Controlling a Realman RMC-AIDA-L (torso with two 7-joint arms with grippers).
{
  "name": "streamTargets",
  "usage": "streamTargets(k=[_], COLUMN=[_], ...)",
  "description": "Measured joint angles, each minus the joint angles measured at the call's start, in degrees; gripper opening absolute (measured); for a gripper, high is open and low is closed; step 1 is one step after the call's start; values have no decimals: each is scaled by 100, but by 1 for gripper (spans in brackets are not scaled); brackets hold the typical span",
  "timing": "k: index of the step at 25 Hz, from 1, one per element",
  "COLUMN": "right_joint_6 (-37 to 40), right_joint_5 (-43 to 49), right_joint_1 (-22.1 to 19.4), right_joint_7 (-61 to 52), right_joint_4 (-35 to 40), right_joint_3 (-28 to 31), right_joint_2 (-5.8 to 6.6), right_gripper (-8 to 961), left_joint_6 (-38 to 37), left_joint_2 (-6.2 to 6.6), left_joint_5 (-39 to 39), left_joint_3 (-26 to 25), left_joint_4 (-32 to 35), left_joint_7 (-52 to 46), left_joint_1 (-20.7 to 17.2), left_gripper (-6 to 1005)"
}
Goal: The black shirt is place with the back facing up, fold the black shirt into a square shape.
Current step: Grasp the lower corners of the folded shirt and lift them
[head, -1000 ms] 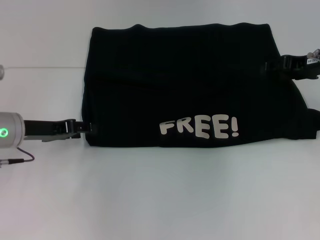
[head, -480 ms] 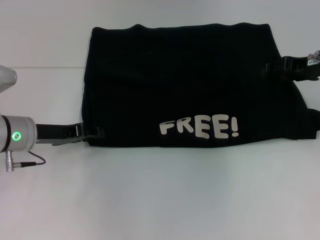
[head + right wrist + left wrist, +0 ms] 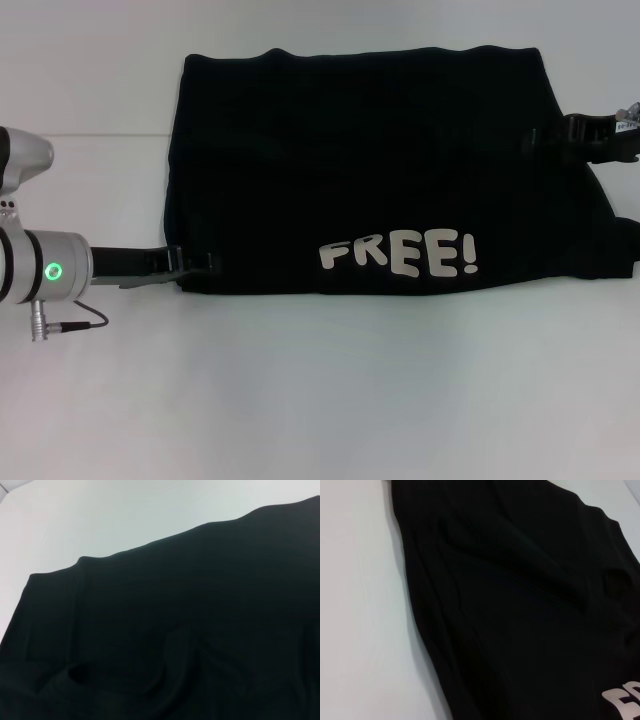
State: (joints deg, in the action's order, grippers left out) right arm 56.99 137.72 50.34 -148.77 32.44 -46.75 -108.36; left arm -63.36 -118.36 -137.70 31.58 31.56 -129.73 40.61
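Note:
The black shirt (image 3: 380, 170) lies folded into a wide rectangle on the white table (image 3: 320, 390). White "FREE!" lettering (image 3: 398, 254) faces up near its front edge. My left gripper (image 3: 200, 262) lies low at the shirt's front left corner, its tip reaching into the fabric's edge. My right gripper (image 3: 540, 134) rests against the shirt's right side, towards the back. The left wrist view shows the black shirt (image 3: 520, 580) with part of the lettering (image 3: 622, 702). Wrinkled black shirt (image 3: 200, 645) fills most of the right wrist view.
A loose flap of the shirt (image 3: 618, 250) sticks out at the front right, close to the view's edge. Bare white table (image 3: 90, 190) lies to the left of the shirt and in front of it.
My left arm has slid to the right, so its gripper tip went from just over the shirt's left edge to inside the front left corner. The right arm and the shirt have stayed put.

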Motion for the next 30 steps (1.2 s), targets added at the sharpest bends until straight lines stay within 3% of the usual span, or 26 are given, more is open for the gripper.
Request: streamTargets(k=[15,24,28,30], right_joint_6=[28,50,156,314], right_joint_5=[-11,-9,-9,-8], right_joint_1=[-44,-51,-63,-103], right_joint_7=[-12,-12,35,57], right_joint_4=[11,18,19,42], right_joint_3=[0,0,-9,-31], right_joint_2=[2,14,20,40], right_gripper=[704,703,703,703], left_joint_6=[209,130,-117,-213], left_joint_2=[-76,-48,27,49], left_joint_5=[45,43,84,87], left_joint_3=[-16,-2,-93,-136], left_joint_4=[-27,-46,-45,-48], left_joint_7=[145,107,91,85], left_joint_1=[-29,-1,23,44], left_gripper=[419,156,8,7])
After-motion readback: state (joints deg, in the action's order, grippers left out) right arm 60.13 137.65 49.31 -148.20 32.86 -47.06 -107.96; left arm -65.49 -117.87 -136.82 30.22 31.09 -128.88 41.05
